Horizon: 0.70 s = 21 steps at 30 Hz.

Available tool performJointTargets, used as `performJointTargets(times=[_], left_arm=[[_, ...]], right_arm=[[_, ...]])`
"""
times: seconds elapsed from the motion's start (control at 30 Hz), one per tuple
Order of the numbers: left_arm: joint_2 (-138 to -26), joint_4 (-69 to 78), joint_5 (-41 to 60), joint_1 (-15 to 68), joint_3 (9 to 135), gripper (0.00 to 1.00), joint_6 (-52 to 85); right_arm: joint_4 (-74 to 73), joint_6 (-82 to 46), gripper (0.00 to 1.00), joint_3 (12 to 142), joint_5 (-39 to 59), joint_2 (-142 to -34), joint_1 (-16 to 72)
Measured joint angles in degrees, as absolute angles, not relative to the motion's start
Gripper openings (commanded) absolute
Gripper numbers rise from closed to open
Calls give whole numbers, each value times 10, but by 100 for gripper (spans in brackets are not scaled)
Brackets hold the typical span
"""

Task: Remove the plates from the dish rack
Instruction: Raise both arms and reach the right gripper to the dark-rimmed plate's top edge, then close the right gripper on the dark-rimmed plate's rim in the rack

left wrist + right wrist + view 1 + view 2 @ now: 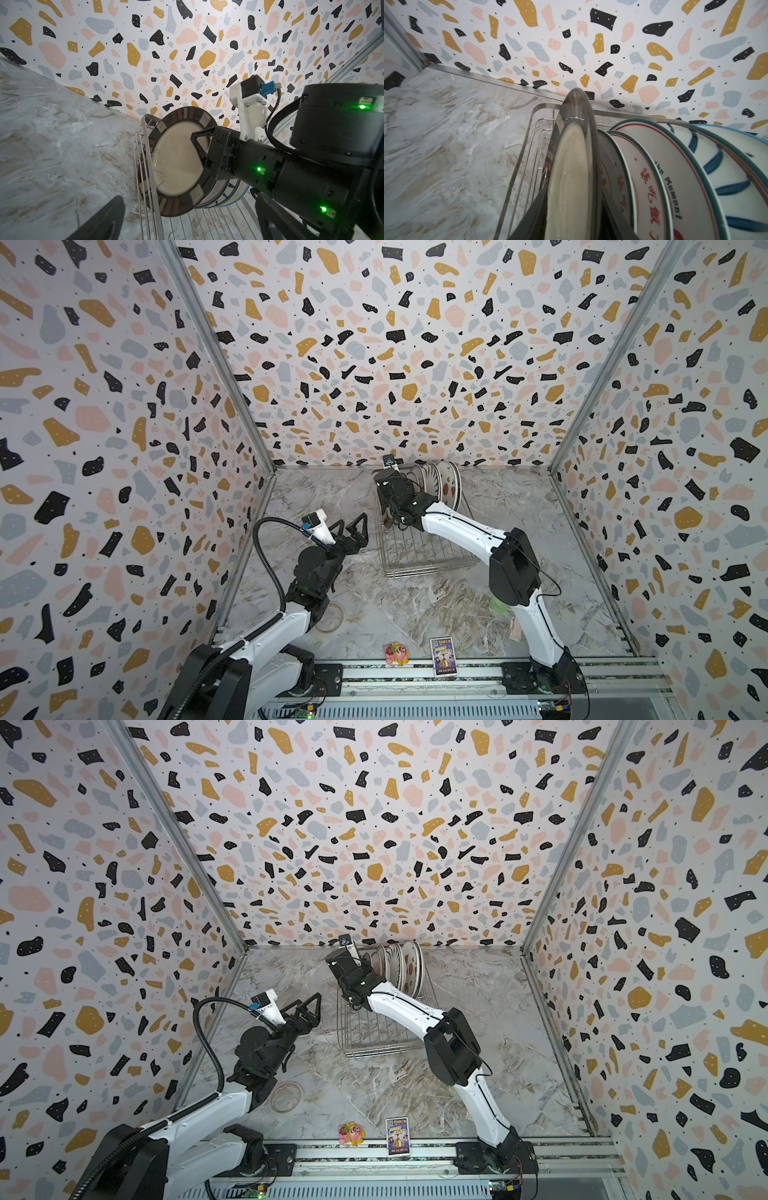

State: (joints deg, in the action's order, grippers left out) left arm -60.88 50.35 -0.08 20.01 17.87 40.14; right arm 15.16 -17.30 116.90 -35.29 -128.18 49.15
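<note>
– Right gripper (572, 199), state?
– Closing on the brown-rimmed plate (571, 162), a finger by each face near the rim. In the right wrist view both fingers are cut off at the frame edge. The left wrist view shows one finger (193, 137) across the cream face, and the other is hidden behind the plate.
– Plate lifted?
– Can't tell whether its lower rim rests on the wires. It stands on edge at the row's left end.
– And the others?
– The plates (440, 485) stand upright in a row at the far end of the dish rack (428, 556), close to the back wall. The rack sits on the bench (415, 614). In both top views the right wrist blocks the left part of the row, so the count is unclear. The right wrist view has an orange-marked one mostly hidden, two with red characters, and a blue-stroked one cut off.
– Left gripper (354, 519)?
– Wide open, empty, above the bench just left of the rack, not touching it.
– Clutter?
– A clear ring (330, 616) is half under the left arm. A blurry green round thing (496, 605) is mostly behind the right arm. A card (443, 655) and a small toy (397, 653) lie at the near edge.
</note>
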Motion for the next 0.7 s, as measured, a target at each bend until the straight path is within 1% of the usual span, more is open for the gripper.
performJointTargets(times=[0.03, 0.13, 0.17, 0.23, 0.3, 0.37, 0.4, 0.47, 0.5, 0.57, 0.6, 0.7], left_arm=[[-609, 504, -1, 201, 179, 99, 402], [-610, 509, -4, 203, 179, 100, 406], [-610, 510, -5, 204, 179, 100, 407], [-611, 511, -5, 204, 179, 100, 411], [-611, 512, -8, 204, 178, 100, 413], [-611, 512, -13, 204, 178, 100, 415], [-611, 514, -16, 204, 178, 100, 416], [-611, 515, -18, 204, 178, 100, 418], [-611, 515, -20, 205, 178, 100, 419], [-611, 515, -21, 206, 178, 100, 420], [-611, 515, -22, 207, 178, 100, 420], [-611, 515, -25, 207, 178, 100, 421]], right_arm=[[158, -175, 32, 1176, -359, -1285, 492], [169, -181, 31, 1186, -372, -1289, 494], [172, -182, 28, 1186, -375, -1290, 494], [177, -183, 27, 1187, -382, -1291, 495], [181, -185, 22, 1187, -387, -1291, 495], [185, -190, 20, 1188, -395, -1291, 495], [187, -192, 16, 1191, -399, -1293, 495], [189, -196, 15, 1198, -406, -1297, 495], [192, -198, 11, 1205, -409, -1300, 495], [201, -199, 10, 1218, -416, -1307, 495], [209, -199, 7, 1226, -423, -1312, 496], [226, -197, 5, 1246, -432, -1321, 497]])
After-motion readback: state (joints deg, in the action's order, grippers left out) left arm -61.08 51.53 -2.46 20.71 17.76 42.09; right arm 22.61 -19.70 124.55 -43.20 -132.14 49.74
